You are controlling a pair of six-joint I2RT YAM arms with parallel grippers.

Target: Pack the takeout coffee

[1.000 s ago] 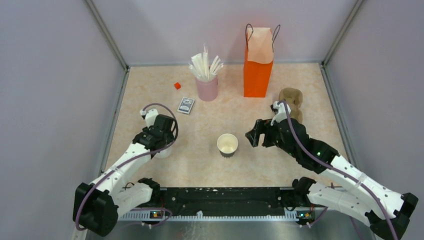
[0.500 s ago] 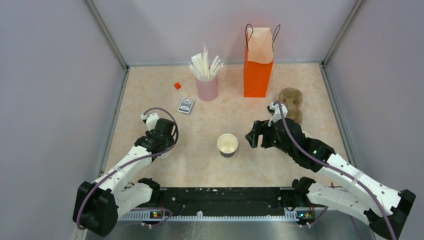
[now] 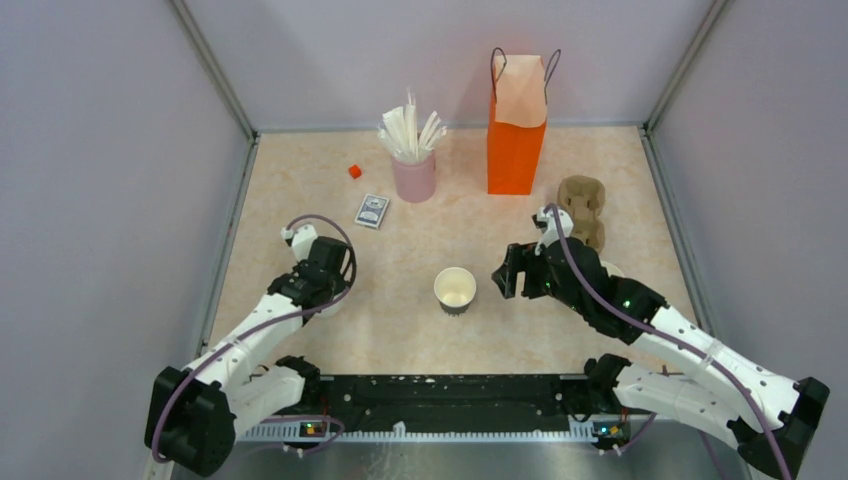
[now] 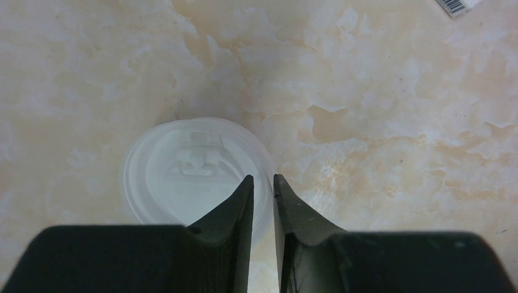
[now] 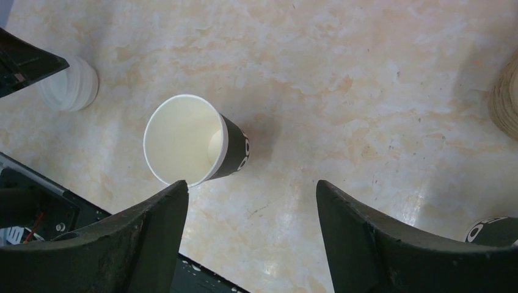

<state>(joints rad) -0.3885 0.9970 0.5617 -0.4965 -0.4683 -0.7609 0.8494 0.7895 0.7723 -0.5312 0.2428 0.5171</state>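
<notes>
A lidless dark paper cup with a cream inside (image 3: 455, 290) is seen standing upright on the marbled beige table (image 3: 400, 330), and every place here is given from it. The takeout coffee, a small dark brown paper cup with a white lid (image 5: 496, 232), is found to its right, beyond the right gripper (image 5: 251, 185). It is largely hidden by the right arm from above, and only a sliver of its dark printed wall is shown by the right wrist camera. The right gripper is held just right of the lidless cup, its fingers spread wide with nothing between them. Well to the left of the lidless cup, a loose round white plastic lid (image 4: 189, 171) lies flat, and the left gripper (image 4: 261, 179) is lowered over its right edge. Its fingers are drawn nearly together, only a thin slit being left, in which the lid's rim appears. Whether the rim is actually clamped cannot be told. A tall orange paper bag (image 3: 516, 150) stands open far behind the lidless cup, slightly to the right.
</notes>
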